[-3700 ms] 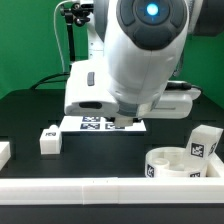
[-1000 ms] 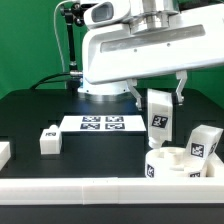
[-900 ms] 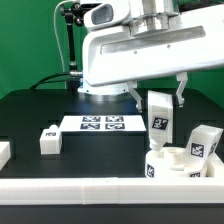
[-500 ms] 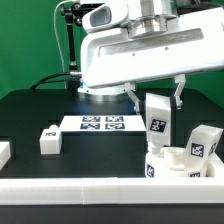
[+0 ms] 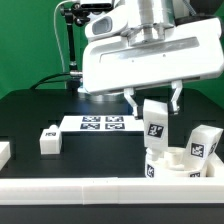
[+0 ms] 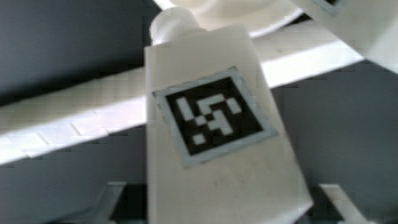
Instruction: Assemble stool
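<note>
My gripper (image 5: pixel 153 100) is shut on a white block leg (image 5: pixel 155 122) with a square tag and holds it slightly tilted. The leg's lower end is just over the rim of the round white seat (image 5: pixel 176 166) at the exterior view's lower right. In the wrist view the held leg (image 6: pixel 210 110) fills the middle between my gripper's (image 6: pixel 222 200) fingers (image 6: pixel 121 200), with part of the seat (image 6: pixel 228 14) beyond its far end. A second leg (image 5: pixel 205 142) stands at the seat's right side. A third leg (image 5: pixel 49 138) lies alone on the table at the left.
The marker board (image 5: pixel 102 124) lies flat behind the middle of the table, under the arm. A long white border rail (image 5: pixel 90 190) runs along the front edge and also shows in the wrist view (image 6: pixel 71 120). Another white piece (image 5: pixel 4 152) sits at the far left edge.
The gripper picked the leg up from the table and carried it to the right. Over the last second it has lowered and shifted slightly left toward the seat.
</note>
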You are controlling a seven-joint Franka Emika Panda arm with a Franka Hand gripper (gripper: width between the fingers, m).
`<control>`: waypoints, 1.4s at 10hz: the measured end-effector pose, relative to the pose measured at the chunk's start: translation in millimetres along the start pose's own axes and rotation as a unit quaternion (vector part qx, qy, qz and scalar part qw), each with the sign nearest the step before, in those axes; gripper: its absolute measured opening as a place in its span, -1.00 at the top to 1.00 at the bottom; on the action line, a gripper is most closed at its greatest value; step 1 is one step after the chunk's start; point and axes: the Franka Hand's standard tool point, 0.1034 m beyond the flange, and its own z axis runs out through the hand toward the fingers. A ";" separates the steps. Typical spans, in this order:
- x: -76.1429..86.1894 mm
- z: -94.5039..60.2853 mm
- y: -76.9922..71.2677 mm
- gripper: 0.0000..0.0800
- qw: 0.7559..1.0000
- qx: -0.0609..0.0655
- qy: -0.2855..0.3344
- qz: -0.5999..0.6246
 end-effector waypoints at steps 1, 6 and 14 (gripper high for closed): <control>0.9 -0.4 -1.1 0.17 1.000 0.001 0.001 0.000; -10.6 1.1 -3.2 0.17 1.000 0.001 0.003 0.010; -20.0 3.8 -5.5 0.17 1.000 0.000 0.007 0.003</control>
